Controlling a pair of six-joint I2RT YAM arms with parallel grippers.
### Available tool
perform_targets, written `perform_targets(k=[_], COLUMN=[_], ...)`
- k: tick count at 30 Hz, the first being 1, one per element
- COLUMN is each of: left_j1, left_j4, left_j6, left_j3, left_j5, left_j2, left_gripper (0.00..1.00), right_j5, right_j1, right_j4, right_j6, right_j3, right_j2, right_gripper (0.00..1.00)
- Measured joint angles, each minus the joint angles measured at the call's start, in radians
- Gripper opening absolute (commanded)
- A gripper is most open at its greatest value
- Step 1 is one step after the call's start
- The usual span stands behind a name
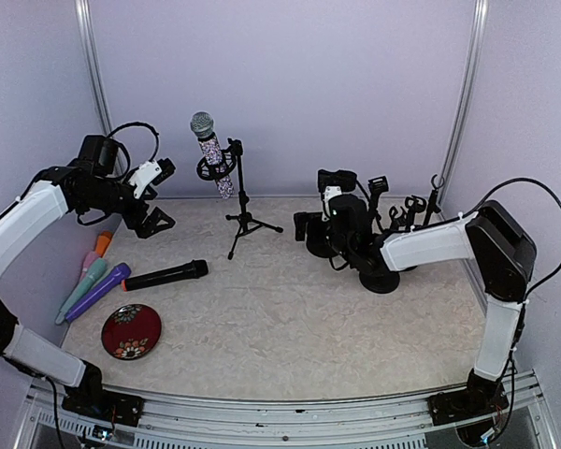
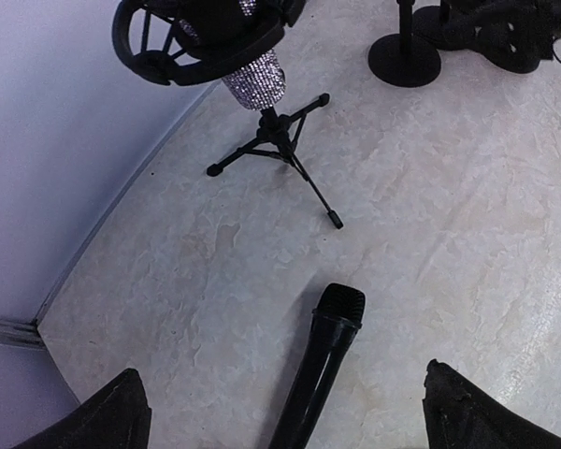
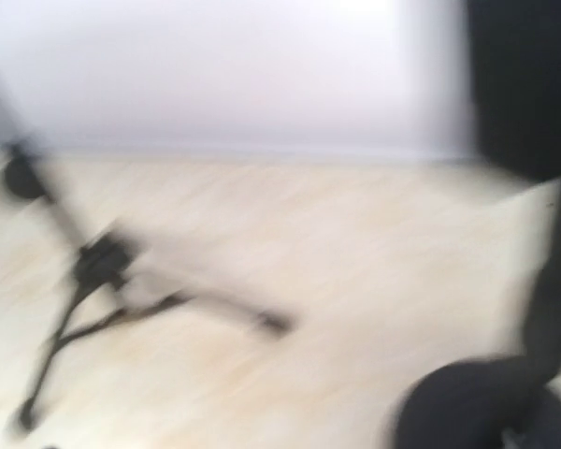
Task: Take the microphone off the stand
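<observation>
Approach step: the microphone (image 1: 210, 150) sits in the stand (image 1: 242, 201); the open, empty right hand should next grip its body.

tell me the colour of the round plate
Red plate with a floral pattern, clearest in the top external view.

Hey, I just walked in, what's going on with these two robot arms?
The job is to take the sparkly microphone out of its tripod stand, and that isn't done yet: the microphone sits in the stand. The left tool hangs open just to its left, holding nothing. The right arm is off among the black stands on the right.
</observation>
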Motion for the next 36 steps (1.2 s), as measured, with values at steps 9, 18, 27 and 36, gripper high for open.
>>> perform_targets(k=[9,18,27,36], left_j1=[0.039,0.041,0.042,0.045], left_j4=[0.001,0.006,0.022,0.046], left_j6=[-0.038,-0.04,-0.013,0.031], left_j3=[0.014,-0.022,-0.097,-0.192], left_j5=[0.047,0.051,0.055,0.032], left_j2=[0.0,-0.029,-0.082,-0.074], left_gripper=[0.99,0.99,0.96,0.94], right_j5=[-0.213,-0.488,-0.602,-0.652], right_j1=[0.136,0.076,0.03,0.023], right_j4=[-0.232,-0.36,-0.413,-0.384], right_j6=[0.079,0.293,0.449,0.531], right_j3=[0.332,0.947,1.018,1.078], right_j2=[0.049,0.27,0.418,0.459], right_gripper=[0.92,0.81,0.75,0.5])
